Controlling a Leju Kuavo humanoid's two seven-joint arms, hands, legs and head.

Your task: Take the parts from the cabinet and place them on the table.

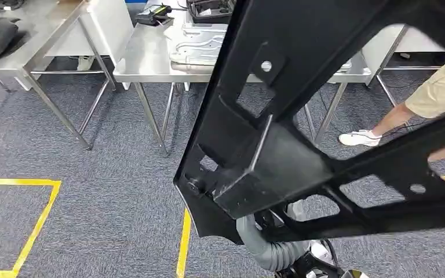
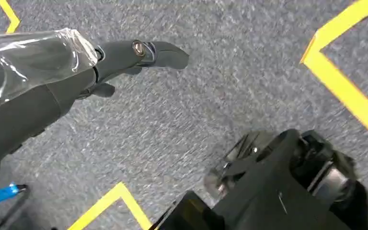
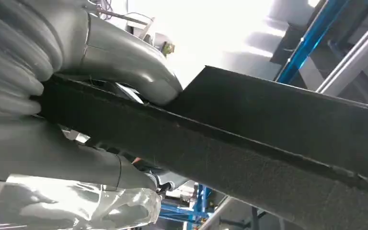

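Our right robot hand is clamped on the edge of the black part, the thick thumb over one face and the fingers under the other, so the big frame-like panel stands tilted up above and ahead of that hand, across most of the head view. Our left robot hand hangs over the carpet with nothing in it, its fingers stretched out and apart.

The steel desk lies well ahead of the holding hand, beyond the part, with light-coloured parts already lying on it. A person stands near its front right corner.

We judge this to be the carry. To do it well we should keep the grip firm, since the panel is long and held by one edge, so it may swing or twist. We should walk steadily, keep the lower corner clear of the desk's rim, and watch the person's legs. We should set it down beside the light-coloured parts, not on them.
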